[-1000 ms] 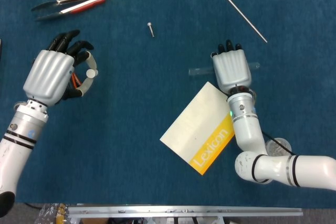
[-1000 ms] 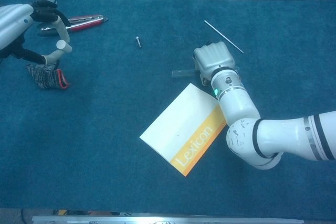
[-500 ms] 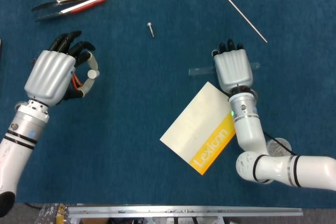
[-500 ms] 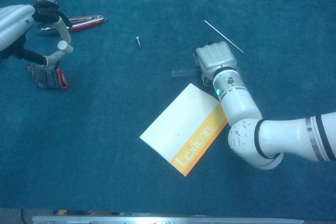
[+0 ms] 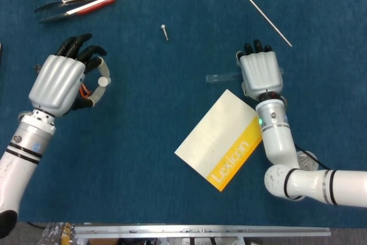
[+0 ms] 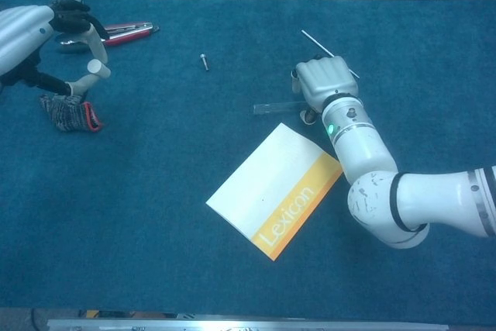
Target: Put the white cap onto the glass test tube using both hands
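Head view first: your left hand (image 5: 57, 84) pinches the white cap (image 5: 102, 82) between thumb and fingertips, raised off the blue table (image 5: 143, 101). Your right hand (image 5: 261, 72) covers the glass test tube (image 5: 221, 77) lying beside the Lexicon booklet (image 5: 221, 142); you can't tell its grasp there.

Chest view: left hand (image 6: 31, 32) holds the cap (image 6: 97, 70) above a red-edged glove (image 6: 70, 112). Right hand (image 6: 324, 83) sits knuckles-up over the tube (image 6: 273, 108), fingers hidden.

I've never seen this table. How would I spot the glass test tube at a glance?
Find the white-and-yellow Lexicon booklet mid-table. Just beyond its far corner, the glass test tube lies flat under the right hand. It is clear and see-through, unlike the thin metal rod farther back.
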`<state>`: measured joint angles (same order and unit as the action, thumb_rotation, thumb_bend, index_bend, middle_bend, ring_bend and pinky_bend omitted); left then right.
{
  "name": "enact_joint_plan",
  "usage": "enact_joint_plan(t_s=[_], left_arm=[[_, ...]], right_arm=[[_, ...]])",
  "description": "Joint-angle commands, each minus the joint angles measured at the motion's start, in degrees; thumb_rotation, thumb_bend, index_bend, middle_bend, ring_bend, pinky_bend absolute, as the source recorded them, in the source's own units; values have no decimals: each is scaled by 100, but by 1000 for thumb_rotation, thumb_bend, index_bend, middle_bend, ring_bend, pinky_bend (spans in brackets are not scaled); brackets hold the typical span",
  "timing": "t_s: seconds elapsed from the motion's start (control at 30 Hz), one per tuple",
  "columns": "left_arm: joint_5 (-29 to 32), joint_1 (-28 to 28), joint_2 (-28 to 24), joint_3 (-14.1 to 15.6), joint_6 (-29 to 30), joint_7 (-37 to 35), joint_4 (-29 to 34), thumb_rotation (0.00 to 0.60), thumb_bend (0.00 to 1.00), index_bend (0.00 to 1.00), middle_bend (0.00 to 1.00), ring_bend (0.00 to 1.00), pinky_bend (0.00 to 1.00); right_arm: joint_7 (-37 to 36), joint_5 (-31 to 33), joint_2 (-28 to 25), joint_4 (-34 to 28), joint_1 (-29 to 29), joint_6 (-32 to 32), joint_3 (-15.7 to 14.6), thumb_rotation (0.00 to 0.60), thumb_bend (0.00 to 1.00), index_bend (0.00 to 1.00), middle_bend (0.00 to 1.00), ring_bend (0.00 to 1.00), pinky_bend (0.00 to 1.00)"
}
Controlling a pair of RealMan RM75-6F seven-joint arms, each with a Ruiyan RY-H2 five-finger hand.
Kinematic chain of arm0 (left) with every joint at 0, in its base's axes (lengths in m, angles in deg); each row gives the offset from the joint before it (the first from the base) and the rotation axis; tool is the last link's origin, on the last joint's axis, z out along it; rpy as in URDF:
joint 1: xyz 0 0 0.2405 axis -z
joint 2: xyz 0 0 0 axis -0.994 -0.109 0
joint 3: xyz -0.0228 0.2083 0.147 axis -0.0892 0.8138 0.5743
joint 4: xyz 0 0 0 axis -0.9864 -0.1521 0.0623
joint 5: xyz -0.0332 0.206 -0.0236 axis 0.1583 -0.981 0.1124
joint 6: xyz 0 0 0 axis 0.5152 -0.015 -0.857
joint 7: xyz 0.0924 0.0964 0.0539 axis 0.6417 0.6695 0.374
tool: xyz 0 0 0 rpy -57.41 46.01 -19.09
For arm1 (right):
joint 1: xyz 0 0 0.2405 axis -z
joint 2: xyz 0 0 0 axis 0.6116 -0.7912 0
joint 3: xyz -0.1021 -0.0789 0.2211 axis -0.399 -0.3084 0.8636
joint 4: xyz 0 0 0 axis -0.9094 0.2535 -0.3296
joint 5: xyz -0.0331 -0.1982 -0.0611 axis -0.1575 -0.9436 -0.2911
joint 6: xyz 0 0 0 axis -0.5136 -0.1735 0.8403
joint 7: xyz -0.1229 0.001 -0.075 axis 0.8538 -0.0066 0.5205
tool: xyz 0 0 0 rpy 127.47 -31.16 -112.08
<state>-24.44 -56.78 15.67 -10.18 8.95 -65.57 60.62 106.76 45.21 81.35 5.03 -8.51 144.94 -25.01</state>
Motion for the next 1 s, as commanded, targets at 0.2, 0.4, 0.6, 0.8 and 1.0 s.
enact_joint_plan(t_s=[0.2, 0.4, 0.6, 0.8, 1.0], left_arm=[[15, 15, 21, -4, -6, 78, 38, 600, 382, 549, 280, 90, 95], [47, 10, 10, 1, -14, 110, 36, 600, 383, 549, 279, 89, 95], [58, 12, 6, 0, -20, 108, 19, 600, 382, 549, 279, 89, 95], [48, 1, -21, 2, -1, 102, 25, 600, 382, 549, 279, 89, 95], [27, -17, -41, 9, 24, 67, 28, 600, 383, 549, 279, 89, 95]], right_arm=[[-47, 78, -19, -13, 11, -77, -10, 600, 257, 458, 232, 127, 261], [-95, 96, 71, 165, -9, -123, -24, 600, 258, 466, 232, 126, 261], [-162, 37, 155, 321, -43, -147, -8, 600, 278, 492, 232, 126, 268], [-166, 24, 234, 422, -72, -156, 16, 600, 292, 512, 233, 127, 268], [-135, 33, 291, 506, -82, -158, 18, 600, 292, 527, 235, 126, 268]])
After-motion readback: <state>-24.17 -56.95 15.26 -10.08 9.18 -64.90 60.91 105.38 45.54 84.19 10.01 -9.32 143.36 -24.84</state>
